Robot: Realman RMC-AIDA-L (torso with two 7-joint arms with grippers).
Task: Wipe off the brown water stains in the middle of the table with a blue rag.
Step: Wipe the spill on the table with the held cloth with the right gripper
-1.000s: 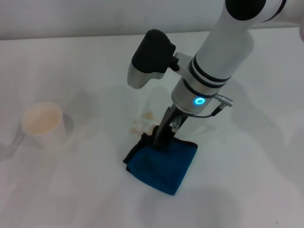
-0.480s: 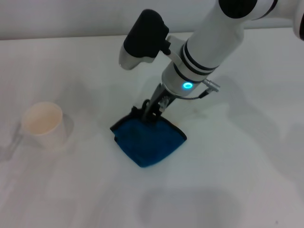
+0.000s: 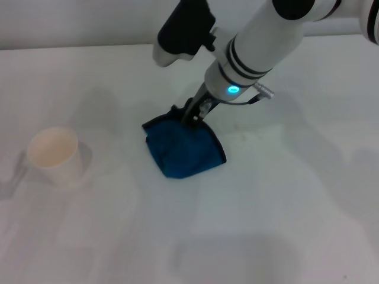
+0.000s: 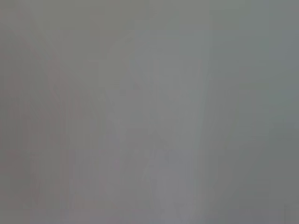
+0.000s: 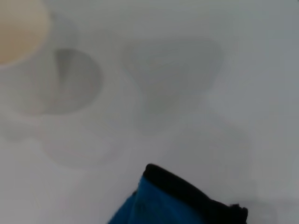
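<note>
The blue rag (image 3: 183,151) lies flat on the white table (image 3: 284,201) near the middle, with dark edging along its far side. My right gripper (image 3: 192,113) is shut on the rag's far edge and presses it to the table. The rag's edge also shows in the right wrist view (image 5: 182,198). The brown water stains are not visible; the spot where they lay is under or beside the rag. The left gripper is out of view; the left wrist view shows only a plain grey blur.
A cream paper cup (image 3: 54,155) stands on the table at the left, well apart from the rag; it also shows in the right wrist view (image 5: 18,28). The table's far edge (image 3: 89,47) runs along the top.
My right gripper has dragged the rag away from me and a little left, across the spot where the brown stains showed; the stains no longer show.
</note>
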